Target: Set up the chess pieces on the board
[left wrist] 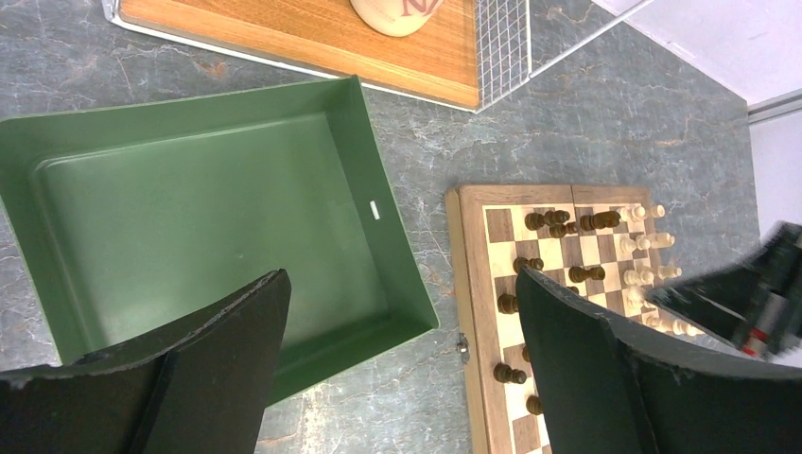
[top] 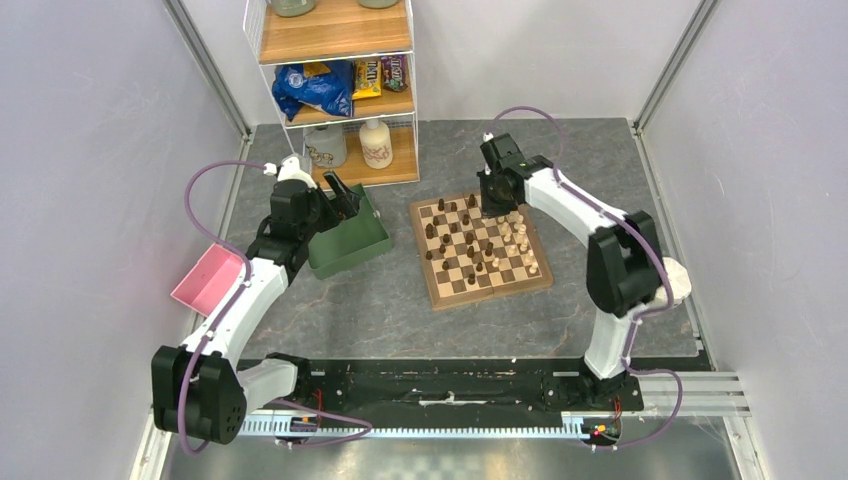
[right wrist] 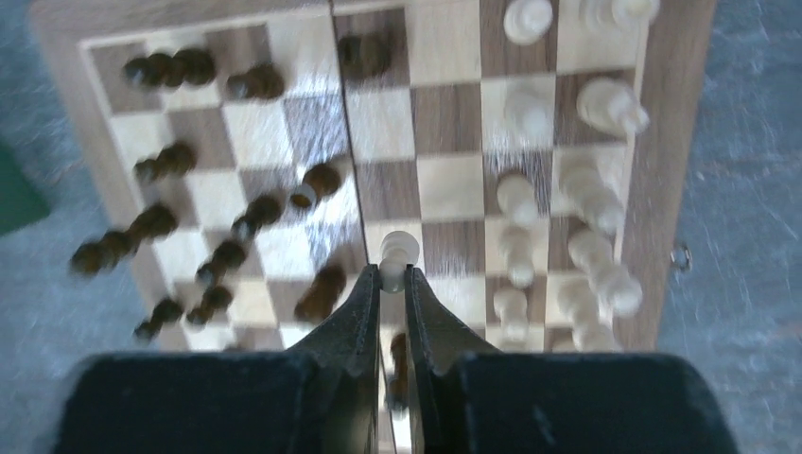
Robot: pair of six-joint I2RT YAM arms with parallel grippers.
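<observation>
The right gripper (right wrist: 393, 284), fingers nearly closed, pinches a pale cream piece (right wrist: 398, 251) near the middle of the board (right wrist: 676, 142), likely to carry it to its row, while the left gripper (left wrist: 402, 277) hangs wide open and empty above the green tray (left wrist: 189, 208)

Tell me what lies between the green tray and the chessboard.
Nothing stands there: only a bare strip of grey tabletop separates the green tray from the board. The left wrist view shows it best, and the top view agrees.
</observation>
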